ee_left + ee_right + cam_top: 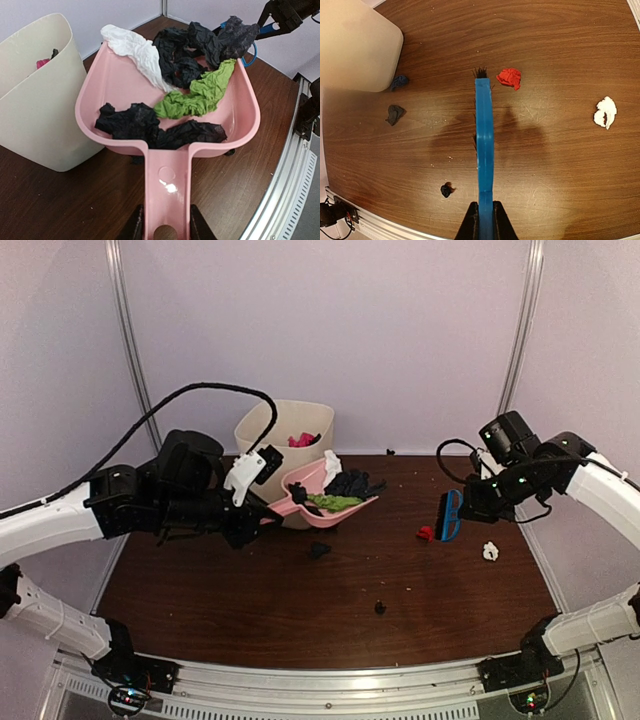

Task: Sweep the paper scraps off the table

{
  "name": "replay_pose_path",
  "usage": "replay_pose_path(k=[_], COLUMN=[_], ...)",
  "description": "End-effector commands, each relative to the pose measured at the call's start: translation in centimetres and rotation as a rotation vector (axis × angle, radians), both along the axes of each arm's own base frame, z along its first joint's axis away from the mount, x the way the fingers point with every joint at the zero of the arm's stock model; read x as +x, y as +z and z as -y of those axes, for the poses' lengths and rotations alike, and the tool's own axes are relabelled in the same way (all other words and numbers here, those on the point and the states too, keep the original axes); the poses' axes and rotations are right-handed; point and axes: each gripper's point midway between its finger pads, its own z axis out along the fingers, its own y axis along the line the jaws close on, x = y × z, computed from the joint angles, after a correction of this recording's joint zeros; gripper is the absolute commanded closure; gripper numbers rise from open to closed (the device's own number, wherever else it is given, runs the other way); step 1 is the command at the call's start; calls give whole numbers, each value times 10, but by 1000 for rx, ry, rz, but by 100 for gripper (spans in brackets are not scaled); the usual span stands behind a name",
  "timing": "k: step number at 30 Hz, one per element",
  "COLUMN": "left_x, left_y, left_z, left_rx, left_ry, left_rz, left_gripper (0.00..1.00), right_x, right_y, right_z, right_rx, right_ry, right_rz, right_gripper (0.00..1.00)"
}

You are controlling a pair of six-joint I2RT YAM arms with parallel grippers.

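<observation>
My left gripper (166, 227) is shut on the handle of a pink dustpan (115, 85), held above the table (250, 610) beside a cream bin (35, 100). The pan holds paper scraps: black wads (135, 122), a white one (135, 50) and a green one (200, 95). My right gripper (485, 220) is shut on a blue brush (484, 135), held above the table with its bristles next to a red scrap (509, 78). A white scrap (605, 112), a black one (394, 114), a dark one (398, 81) by the bin and a small black one (446, 190) lie on the wood.
The cream bin (270, 425) stands at the back centre-left with pink scraps (303, 440) inside. A silver rail (330, 680) runs along the front edge. White walls close the back and sides. The left arm's black cable loops over the bin.
</observation>
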Motion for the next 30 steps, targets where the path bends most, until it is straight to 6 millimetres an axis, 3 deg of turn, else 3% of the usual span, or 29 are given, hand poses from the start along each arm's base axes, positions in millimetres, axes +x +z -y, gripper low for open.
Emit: replay_pose_path(k=[1,17,30], left_x=[9,37,87], left_y=[25,74,96], left_z=[5,27,1], left_rx=[-51,-113,-224], left_ry=[41,142,413], left_rz=[7,-34,-185], left_gripper=[100,100,100], right_x=[7,14,19], right_y=[7,5,7], right_z=[6,-2,-9], right_rx=[-2,11,20], right_ry=[-23,18,47], right_rz=[51,46,38], right_gripper=[100,100,100])
